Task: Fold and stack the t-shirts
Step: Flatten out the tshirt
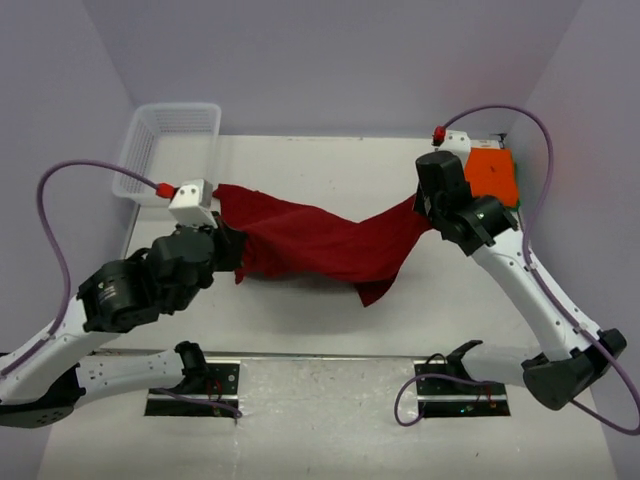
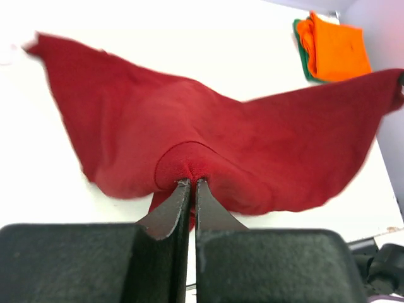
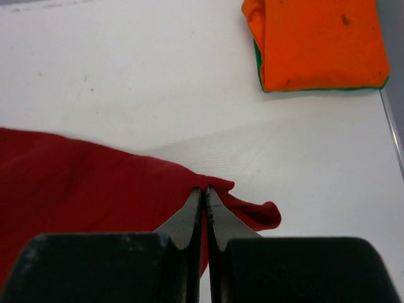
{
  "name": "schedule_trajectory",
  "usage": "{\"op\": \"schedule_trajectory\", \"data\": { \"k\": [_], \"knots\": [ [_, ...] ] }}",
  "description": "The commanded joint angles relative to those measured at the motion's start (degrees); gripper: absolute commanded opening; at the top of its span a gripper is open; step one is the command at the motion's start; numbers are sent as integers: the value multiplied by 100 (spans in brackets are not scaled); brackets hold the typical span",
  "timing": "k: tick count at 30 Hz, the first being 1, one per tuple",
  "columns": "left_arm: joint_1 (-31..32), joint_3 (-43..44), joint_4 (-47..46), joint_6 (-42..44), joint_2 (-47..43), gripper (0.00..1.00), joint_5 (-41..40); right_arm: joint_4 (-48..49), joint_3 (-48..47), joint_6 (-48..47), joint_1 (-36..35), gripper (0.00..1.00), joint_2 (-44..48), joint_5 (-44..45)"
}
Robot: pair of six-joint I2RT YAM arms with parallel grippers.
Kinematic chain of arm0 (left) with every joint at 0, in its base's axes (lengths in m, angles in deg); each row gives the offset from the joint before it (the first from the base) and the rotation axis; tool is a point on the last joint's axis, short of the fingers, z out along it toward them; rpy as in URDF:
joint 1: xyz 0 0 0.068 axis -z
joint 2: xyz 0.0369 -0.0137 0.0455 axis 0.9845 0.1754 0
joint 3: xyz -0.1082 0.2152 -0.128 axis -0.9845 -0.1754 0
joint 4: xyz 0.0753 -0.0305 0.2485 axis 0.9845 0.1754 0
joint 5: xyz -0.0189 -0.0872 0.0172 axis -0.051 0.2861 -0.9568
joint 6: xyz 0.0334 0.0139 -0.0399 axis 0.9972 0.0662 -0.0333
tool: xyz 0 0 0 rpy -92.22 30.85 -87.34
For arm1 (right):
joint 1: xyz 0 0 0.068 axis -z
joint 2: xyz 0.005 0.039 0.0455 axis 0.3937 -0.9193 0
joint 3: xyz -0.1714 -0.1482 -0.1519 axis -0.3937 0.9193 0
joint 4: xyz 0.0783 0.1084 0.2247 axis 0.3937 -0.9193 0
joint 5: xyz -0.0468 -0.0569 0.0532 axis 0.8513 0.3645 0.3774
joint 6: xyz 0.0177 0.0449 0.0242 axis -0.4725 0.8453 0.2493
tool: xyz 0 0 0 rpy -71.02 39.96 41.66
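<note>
The dark red t-shirt (image 1: 320,240) hangs stretched between my two grippers above the table. My left gripper (image 1: 232,250) is shut on its left part; in the left wrist view (image 2: 191,182) the jaws pinch a bunch of red cloth (image 2: 252,145). My right gripper (image 1: 428,205) is shut on the shirt's right edge, seen in the right wrist view (image 3: 204,189) with red cloth (image 3: 82,183) trailing left. A folded orange t-shirt (image 1: 492,176) lies at the back right on a green one showing only an edge (image 3: 258,63).
A white mesh basket (image 1: 165,150) stands at the back left corner. The folded stack (image 3: 319,41) sits close to the table's right edge. White table surface (image 1: 330,165) lies behind the hanging shirt.
</note>
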Motion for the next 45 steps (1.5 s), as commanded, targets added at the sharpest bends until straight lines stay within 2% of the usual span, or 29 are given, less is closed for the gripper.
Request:
{"op": "schedule_trajectory", "data": {
  "k": [1,9,14,23,26,33,40,45],
  "knots": [
    [23,566,1044,280,-9,0,-650,-22,-475,-508,31,0,374,-123],
    [14,1982,1142,991,-300,0,-660,-304,-993,-957,-57,0,1454,-493],
    [-65,2781,1106,1414,-213,0,-572,-726,-1521,-1045,-250,0,1789,-406],
    [-267,4020,1291,2134,648,0,-949,-814,-2118,-1141,-382,0,1772,-265],
    [-276,4644,1125,2712,1000,0,-915,-770,-2364,-1194,-408,0,1737,-352],
    [-294,6068,27,3795,1414,0,348,-761,-2822,-1326,-443,0,1797,-695],
    [-355,5824,-800,4051,1001,0,1449,-568,-2753,-1440,-443,0,2166,-1099],
    [-794,5673,-1117,4042,623,0,2484,-427,-2787,-1485,-443,0,2439,-1564]
  ]
}}
